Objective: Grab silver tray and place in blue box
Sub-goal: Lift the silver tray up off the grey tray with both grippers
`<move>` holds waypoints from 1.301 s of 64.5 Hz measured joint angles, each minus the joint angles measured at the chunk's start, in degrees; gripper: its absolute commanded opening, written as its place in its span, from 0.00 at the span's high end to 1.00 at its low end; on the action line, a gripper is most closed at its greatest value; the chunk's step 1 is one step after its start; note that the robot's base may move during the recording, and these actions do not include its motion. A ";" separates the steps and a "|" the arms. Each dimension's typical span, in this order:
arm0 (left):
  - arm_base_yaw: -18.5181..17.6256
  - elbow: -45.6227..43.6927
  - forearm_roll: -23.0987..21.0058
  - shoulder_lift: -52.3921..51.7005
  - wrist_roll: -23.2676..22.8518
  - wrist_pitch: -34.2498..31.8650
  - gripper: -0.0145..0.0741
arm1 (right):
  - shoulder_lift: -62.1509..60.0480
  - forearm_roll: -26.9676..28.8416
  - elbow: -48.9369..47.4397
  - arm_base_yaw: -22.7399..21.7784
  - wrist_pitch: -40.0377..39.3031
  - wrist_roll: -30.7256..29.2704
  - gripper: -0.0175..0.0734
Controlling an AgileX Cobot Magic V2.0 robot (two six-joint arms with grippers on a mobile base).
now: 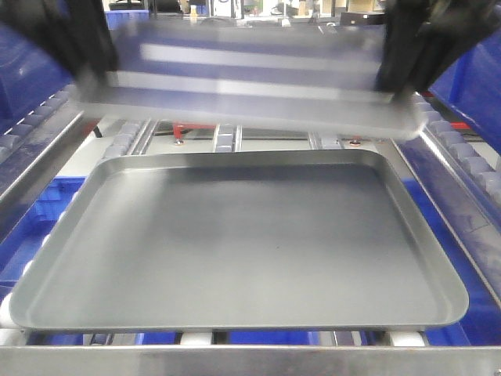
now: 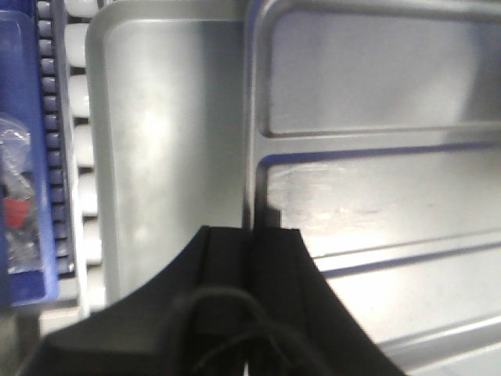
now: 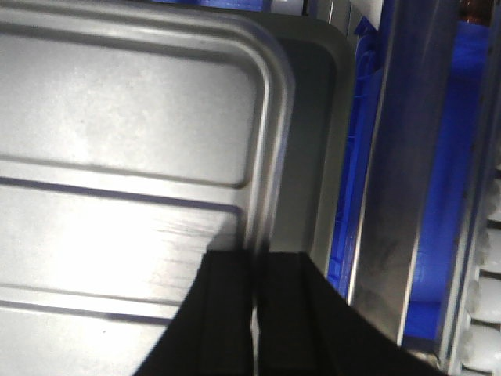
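Silver tray [image 1: 250, 78] hangs in the air, blurred, above the grey tray [image 1: 235, 235] and apart from it; thin stiff metal, light I'd judge, but slick, so the raised rim at each short end is the place to pinch; that's where I am: left gripper [image 2: 252, 235] closed narrow on the left rim, right gripper [image 3: 257, 262] likewise on the right rim; blue plastic [image 1: 477, 70] flanks both sides; which is the box, I cannot tell.
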 measured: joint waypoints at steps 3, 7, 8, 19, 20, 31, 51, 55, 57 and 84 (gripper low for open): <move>-1.00 -1.41 0.45 -0.16 -0.12 2.00 0.94 | -0.83 -0.13 -0.30 0.48 1.41 0.14 0.75; -2.48 -2.57 1.40 -0.16 -0.62 4.30 0.94 | -1.79 -0.56 -1.17 1.12 3.95 0.27 0.75; -2.92 -2.95 1.79 -0.16 -0.83 4.59 0.94 | -2.11 -0.62 -1.50 1.39 4.45 0.31 0.75; -4.53 -3.57 3.57 -0.16 -3.22 5.56 0.94 | -3.16 -1.69 -4.65 2.49 9.35 0.42 0.75; -4.53 -3.57 3.66 -0.16 -3.36 5.56 0.94 | -3.16 -1.69 -5.00 2.49 9.60 0.42 0.75; -4.53 -3.60 3.80 -0.16 -3.73 5.56 0.94 | -3.16 -1.69 -5.73 2.60 10.62 0.42 0.75; -4.53 -3.60 3.80 -0.16 -3.73 5.56 0.94 | -3.16 -1.69 -5.73 2.60 11.20 0.46 0.75; -4.53 -3.60 3.80 -0.16 -3.73 5.56 0.94 | -3.16 -1.69 -5.73 2.60 11.20 0.46 0.75; -4.53 -3.60 3.80 -0.16 -3.73 5.56 0.94 | -3.16 -1.69 -5.73 2.60 11.20 0.46 0.75; -4.53 -3.60 3.69 -0.16 -3.73 5.56 0.95 | -3.16 -1.69 -5.73 2.60 11.20 0.46 0.75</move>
